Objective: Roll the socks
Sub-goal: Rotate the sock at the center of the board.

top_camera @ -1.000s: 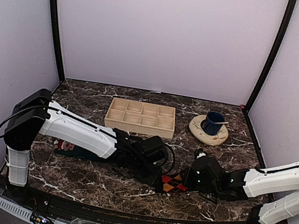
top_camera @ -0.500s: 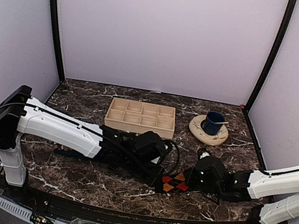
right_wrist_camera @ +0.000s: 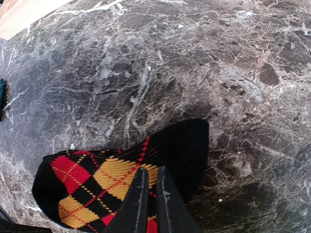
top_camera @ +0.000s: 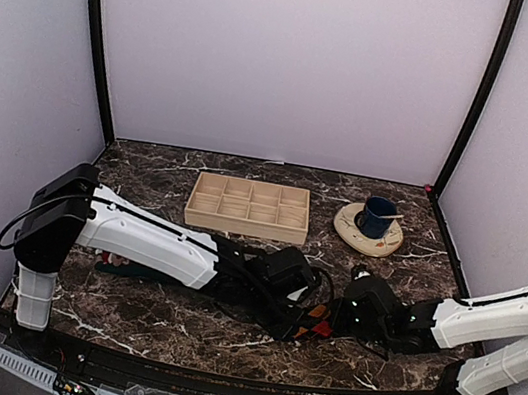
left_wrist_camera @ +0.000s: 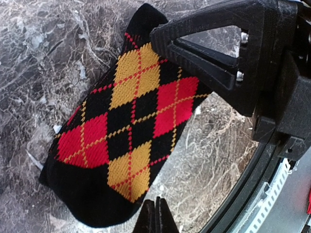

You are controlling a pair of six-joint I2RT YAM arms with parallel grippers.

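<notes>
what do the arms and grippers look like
Left arm and right arm: white shells, black joints, looping black cables. Left gripper and right gripper: black plastic with thin tapering fingers.

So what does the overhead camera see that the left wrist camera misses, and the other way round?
Only the overhead view shows the wooden tray, the blue cup on its saucer, and a bit of the teal sock under the left arm. Only the left wrist view shows the argyle sock in full, red and yellow diamonds on black, with the left end effector shut at its lower edge. Both show the marble table, that sock and the right end effector at it.
</notes>
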